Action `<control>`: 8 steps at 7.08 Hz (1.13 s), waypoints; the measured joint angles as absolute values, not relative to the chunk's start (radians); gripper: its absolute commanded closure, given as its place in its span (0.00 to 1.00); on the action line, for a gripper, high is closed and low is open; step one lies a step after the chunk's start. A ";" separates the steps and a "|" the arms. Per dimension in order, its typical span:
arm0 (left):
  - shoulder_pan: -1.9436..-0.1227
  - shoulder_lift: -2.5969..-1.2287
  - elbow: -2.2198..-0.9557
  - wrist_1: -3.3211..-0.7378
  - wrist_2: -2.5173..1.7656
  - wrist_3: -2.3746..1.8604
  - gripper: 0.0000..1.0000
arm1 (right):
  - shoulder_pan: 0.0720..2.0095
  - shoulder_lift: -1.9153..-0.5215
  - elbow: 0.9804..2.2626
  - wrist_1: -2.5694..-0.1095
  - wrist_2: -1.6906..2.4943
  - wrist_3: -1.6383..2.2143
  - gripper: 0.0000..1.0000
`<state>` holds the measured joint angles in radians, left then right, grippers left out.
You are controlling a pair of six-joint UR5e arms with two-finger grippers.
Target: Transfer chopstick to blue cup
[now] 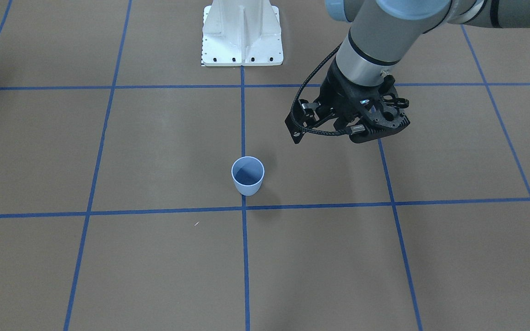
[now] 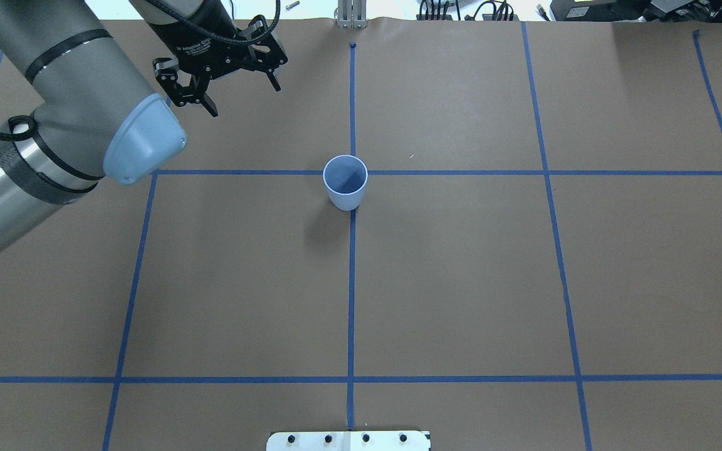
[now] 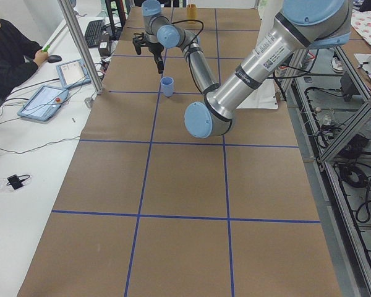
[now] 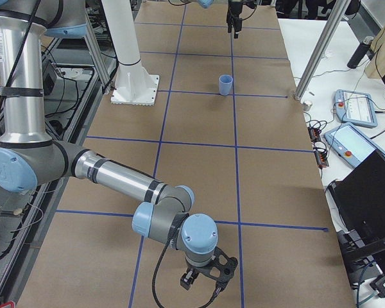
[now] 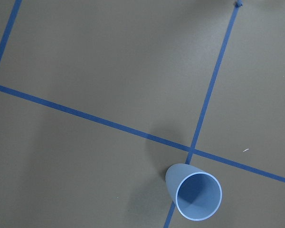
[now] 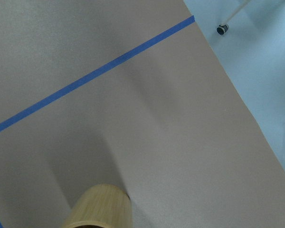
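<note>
Nearest the robot, the tabletop [image 2: 461, 282] is bare brown paper crossed by tape lines [image 2: 351, 282], so there is much free room on every side. The blue cup [image 2: 345, 181] stands upright at a tape crossing in the middle, and nothing touches it. Beyond it, toward the left, the left tool [image 2: 245, 100] hangs above the paper, jaws spread wide with nothing between them.

The chopstick I find in no view. The right tool [image 4: 202, 277] shows only from the side, at the tabletop's right end, and its jaws are spread wide. Its camera looks down on a tan cylinder [image 6: 102, 209] near the paper's border.

The risk, I think, is that the cup is light, so a sweeping arm or a stick striking the rim could tip it. The far edge [image 2: 449, 20] lies close behind the left tool and limits its room there.
</note>
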<state>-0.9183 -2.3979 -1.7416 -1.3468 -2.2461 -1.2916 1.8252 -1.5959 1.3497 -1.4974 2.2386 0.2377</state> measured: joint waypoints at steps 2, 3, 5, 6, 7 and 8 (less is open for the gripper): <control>-0.919 -2.398 -1.741 -1.347 -2.246 -1.296 0.02 | 1.825 -1.595 1.362 -1.494 2.241 0.256 0.91; -0.918 -2.398 -1.740 -1.347 -2.246 -1.297 0.02 | 1.824 -1.594 1.367 -1.485 2.242 0.269 1.00; -0.919 -2.398 -1.740 -1.347 -2.247 -1.299 0.02 | 1.824 -1.592 1.388 -1.476 2.243 0.283 1.00; -0.919 -2.398 -1.738 -1.347 -2.247 -1.299 0.02 | 1.824 -1.592 1.416 -1.476 2.243 0.287 1.00; -0.918 -2.398 -1.737 -1.347 -2.248 -1.299 0.02 | 1.825 -1.592 1.444 -1.476 2.242 0.296 1.00; -0.918 -2.398 -1.737 -1.347 -2.248 -1.299 0.02 | 1.825 -1.591 1.470 -1.476 2.242 0.317 1.00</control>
<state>-0.9184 -2.3977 -1.7370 -1.3468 -2.2483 -1.2993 1.8252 -1.5911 1.4699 -1.4760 2.2417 0.3173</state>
